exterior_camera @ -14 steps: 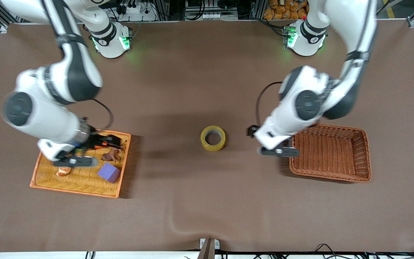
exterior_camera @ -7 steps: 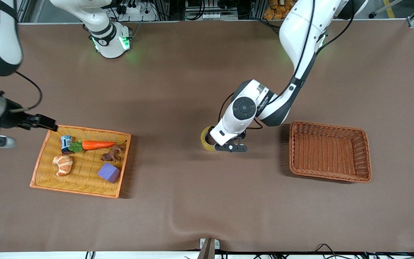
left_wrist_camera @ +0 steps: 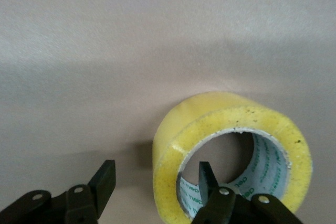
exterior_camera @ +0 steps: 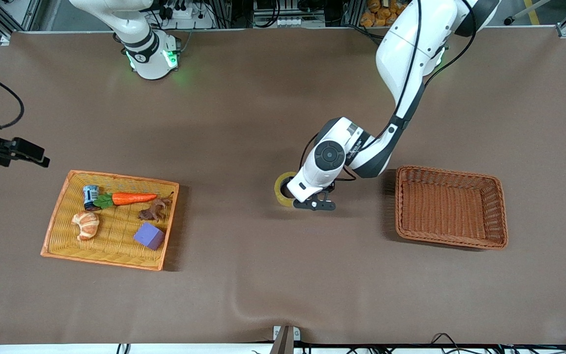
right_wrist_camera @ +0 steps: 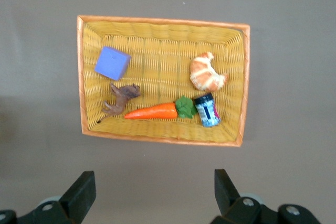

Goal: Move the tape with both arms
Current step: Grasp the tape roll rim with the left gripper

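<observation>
Left gripper (exterior_camera: 307, 199) has dropped lower onto tape (exterior_camera: 283, 189) at table centre; fingers spread, straddling its wall, not yet pinching. Right gripper (right_wrist_camera: 152, 195) has withdrawn to table edge, spread, waiting beside orange tray (exterior_camera: 62, 189).

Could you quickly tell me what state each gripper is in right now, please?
Left gripper: open, straddling the wall of the tape roll, one finger inside the core.
Right gripper: open, empty, up over the table beside the yellow tray.
</observation>
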Tool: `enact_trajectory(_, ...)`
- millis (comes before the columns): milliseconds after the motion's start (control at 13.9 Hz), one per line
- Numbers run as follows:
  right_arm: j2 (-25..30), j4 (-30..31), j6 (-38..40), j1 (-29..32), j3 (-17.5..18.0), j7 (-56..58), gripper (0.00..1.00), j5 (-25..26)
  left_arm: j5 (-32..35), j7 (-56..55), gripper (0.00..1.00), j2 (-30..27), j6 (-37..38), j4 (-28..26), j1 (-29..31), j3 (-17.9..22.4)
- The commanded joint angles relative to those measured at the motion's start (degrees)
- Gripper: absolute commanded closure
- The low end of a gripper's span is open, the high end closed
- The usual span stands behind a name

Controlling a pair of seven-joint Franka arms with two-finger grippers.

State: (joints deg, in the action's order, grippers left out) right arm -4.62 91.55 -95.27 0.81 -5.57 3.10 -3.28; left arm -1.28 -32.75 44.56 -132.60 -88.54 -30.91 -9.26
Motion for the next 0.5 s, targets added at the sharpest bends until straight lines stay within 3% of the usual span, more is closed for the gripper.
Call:
enact_trajectory(0,5.31,6.18,-0.8,2.18,1.18,0.95,0.0,0.99,1.28,-0.74,0.45,0.79,-0.29,1.09,-0.47,0.21)
enact_trajectory(72,5.41,5.75,-0.45,2.18,1.09,0.86,0.0,2.47,1.28,0.13,0.76,0.88,-0.29,1.09,-0.38,0.21)
enact_trajectory(144,6.28,5.83,-0.18,2.18,1.18,0.25,0.0,3.36,1.28,0.14,0.98,0.88,-0.29,1.09,-0.29,0.21)
enact_trajectory(431,8.48,5.84,0.79,1.83,1.44,-0.81,0.0,3.19,1.28,0.05,1.0,-0.43,-0.29,1.18,0.49,0.3)
